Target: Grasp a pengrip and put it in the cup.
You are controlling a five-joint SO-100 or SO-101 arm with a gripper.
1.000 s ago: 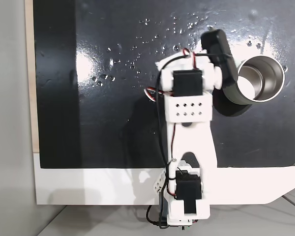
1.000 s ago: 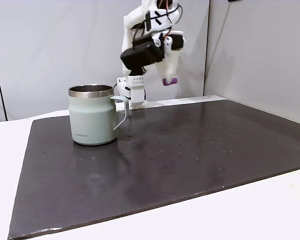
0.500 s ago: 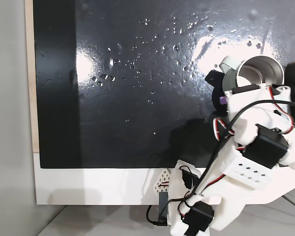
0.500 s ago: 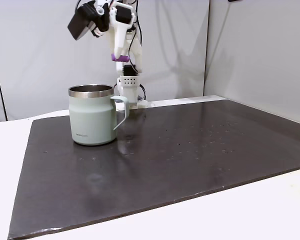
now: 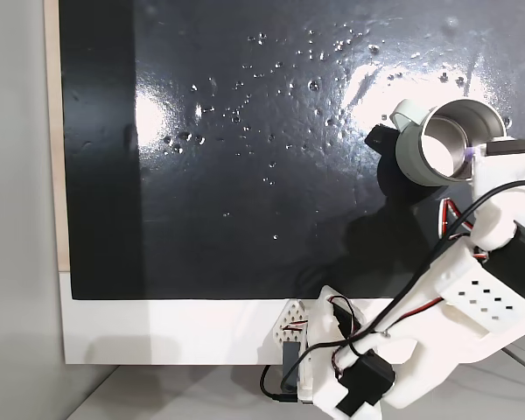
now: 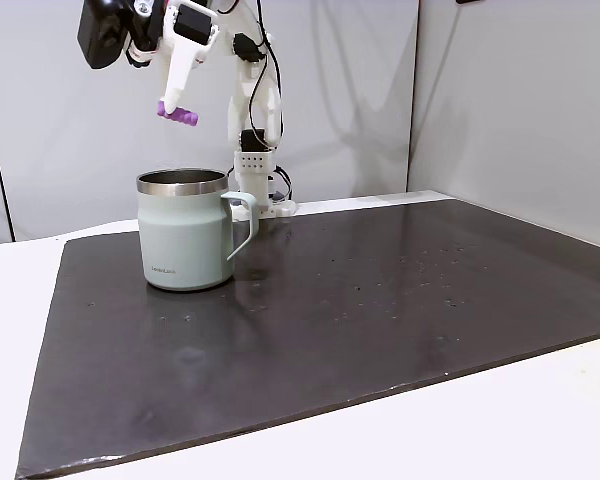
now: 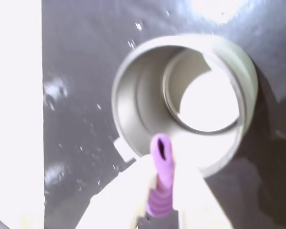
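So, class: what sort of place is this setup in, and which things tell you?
Probably a small indoor robotics test bench, not a kitchen: a dark mat on a white tabletop, plain grey wall panels behind, and one white hobby arm holding a pengrip above a lone cup.

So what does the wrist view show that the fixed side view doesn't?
Wrist view: the cup's shiny steel inside and floor, and the pengrip's open end over the near rim. Side view: the loop handle, the cup's pale outer wall, the pengrip's height above the rim, the arm's base. Both: the end effector shut on the purple pengrip, the cup and the dark mat.
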